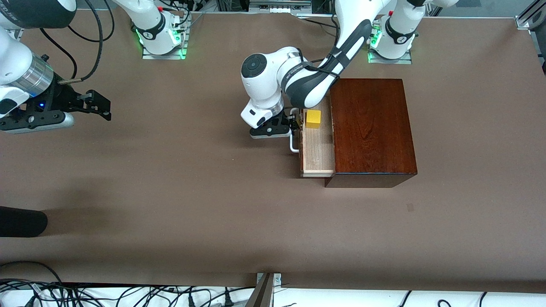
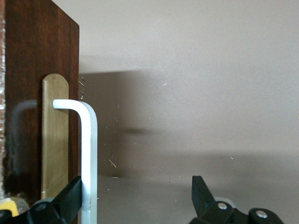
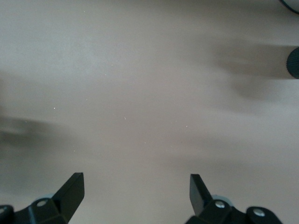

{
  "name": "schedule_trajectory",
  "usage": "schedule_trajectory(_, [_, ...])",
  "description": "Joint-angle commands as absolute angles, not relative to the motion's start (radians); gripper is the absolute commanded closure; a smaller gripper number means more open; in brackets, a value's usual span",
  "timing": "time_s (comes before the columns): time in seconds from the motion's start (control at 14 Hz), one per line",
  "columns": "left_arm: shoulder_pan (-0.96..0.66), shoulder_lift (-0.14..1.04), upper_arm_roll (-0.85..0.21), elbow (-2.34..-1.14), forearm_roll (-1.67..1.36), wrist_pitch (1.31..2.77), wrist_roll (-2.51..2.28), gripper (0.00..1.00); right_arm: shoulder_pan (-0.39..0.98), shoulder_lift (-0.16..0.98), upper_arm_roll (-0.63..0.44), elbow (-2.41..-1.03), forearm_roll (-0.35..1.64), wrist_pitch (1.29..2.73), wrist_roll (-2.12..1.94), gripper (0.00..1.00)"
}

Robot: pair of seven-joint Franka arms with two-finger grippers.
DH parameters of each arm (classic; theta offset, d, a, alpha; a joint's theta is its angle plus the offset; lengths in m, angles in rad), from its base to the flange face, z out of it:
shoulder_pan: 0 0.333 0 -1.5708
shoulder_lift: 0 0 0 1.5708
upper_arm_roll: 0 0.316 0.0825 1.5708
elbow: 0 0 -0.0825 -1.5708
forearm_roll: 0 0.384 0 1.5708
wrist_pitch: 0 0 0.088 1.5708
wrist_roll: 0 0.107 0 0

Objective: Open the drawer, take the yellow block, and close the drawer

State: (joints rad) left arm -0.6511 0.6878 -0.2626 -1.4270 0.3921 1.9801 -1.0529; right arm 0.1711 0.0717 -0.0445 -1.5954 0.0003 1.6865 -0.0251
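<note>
Yellow block (image 1: 313,118): lies in the pulled-out drawer (image 1: 318,149), at the end farther from the front camera, just beside the left pincer, drawer front between them.
Drawer: partly out of the dark wooden box (image 1: 372,128); white handle (image 2: 88,158) faces the right arm's end.
Left pincer (image 1: 295,123): at the handle, fingers spread, one finger (image 2: 70,196) touching the bar, nothing clamped.
Right pincer (image 1: 100,104): released, empty, waiting over bare bench (image 1: 170,192), well apart from the box.

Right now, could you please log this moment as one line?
drawer: open | yellow block: in drawer | left claw: open at handle | right claw: open, waiting
</note>
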Motion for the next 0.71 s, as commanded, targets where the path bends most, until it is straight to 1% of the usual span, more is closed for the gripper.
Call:
schedule_trajectory(0.0, [-0.658, 0.686, -0.271, -1.373, 0.376, 1.887, -1.057, 0.0, 0.173, 0.077, -0.049, -1.58, 0.018, 1.681, -0.014, 0.0])
schedule_trajectory(0.21, [-0.652, 0.608, -0.272, -1.374, 0.374, 1.803, -1.055, 0.0, 0.169, 0.078, -0.052, -1.58, 0.017, 1.681, -0.014, 0.0])
schedule_trajectory(0.43, [-0.597, 0.507, -0.273, -1.374, 0.325, 1.677, -0.988, 0.0, 0.167, 0.078, -0.052, -1.58, 0.015, 1.684, -0.014, 0.0])
schedule_trajectory(0.57, [-0.523, 0.444, -0.276, -1.374, 0.307, 1.606, -0.841, 0.0, 0.164, 0.084, -0.054, -1.578, 0.015, 1.687, -0.015, 0.0])
schedule_trajectory(0.64, [-0.482, 0.414, -0.275, -1.374, 0.299, 1.597, -0.766, 0.0, 0.16, 0.092, -0.055, -1.578, 0.015, 1.695, -0.02, 0.0])
